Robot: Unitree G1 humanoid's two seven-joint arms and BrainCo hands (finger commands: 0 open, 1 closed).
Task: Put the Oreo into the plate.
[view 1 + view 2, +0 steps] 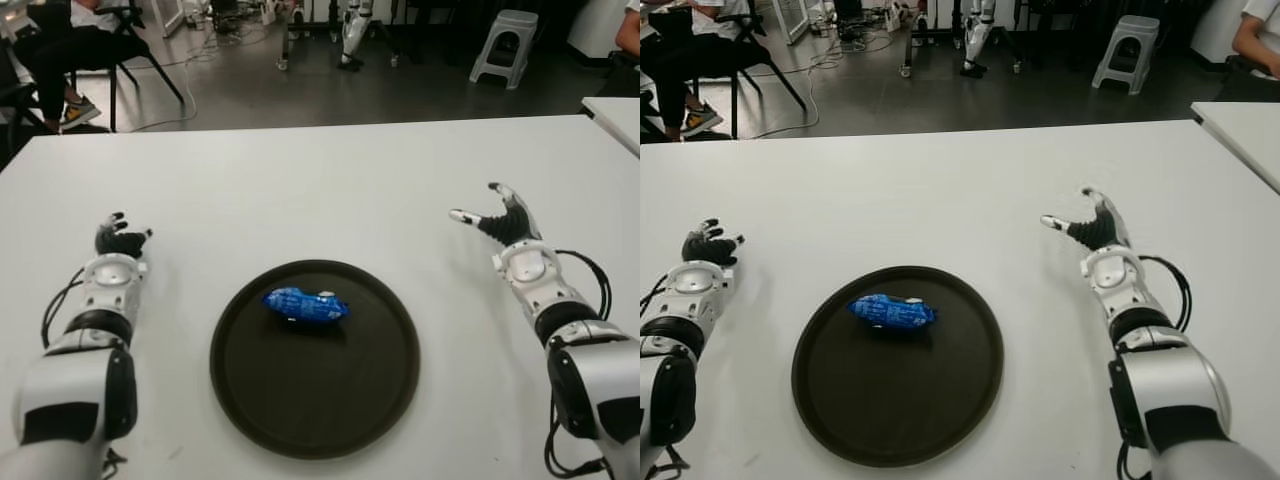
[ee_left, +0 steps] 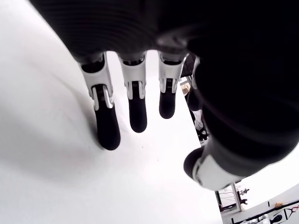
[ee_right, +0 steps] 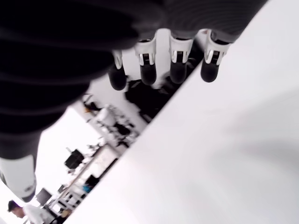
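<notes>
A blue Oreo packet (image 1: 306, 306) lies inside the dark round plate (image 1: 315, 400), toward its far side, near the table's front middle. My left hand (image 1: 120, 240) shows left of the plate, apart from it, and its wrist view has the fingers (image 2: 107, 130) extended over bare white table with nothing held. To the right of the plate my right hand (image 1: 497, 217) has its fingers (image 3: 148, 70) spread and its thumb out, holding nothing.
The white table (image 1: 320, 190) stretches wide around the plate. Behind it are a grey stool (image 1: 505, 45), a chair with a seated person (image 1: 70, 50) at the far left, floor cables and another table's corner (image 1: 615, 115) at the right.
</notes>
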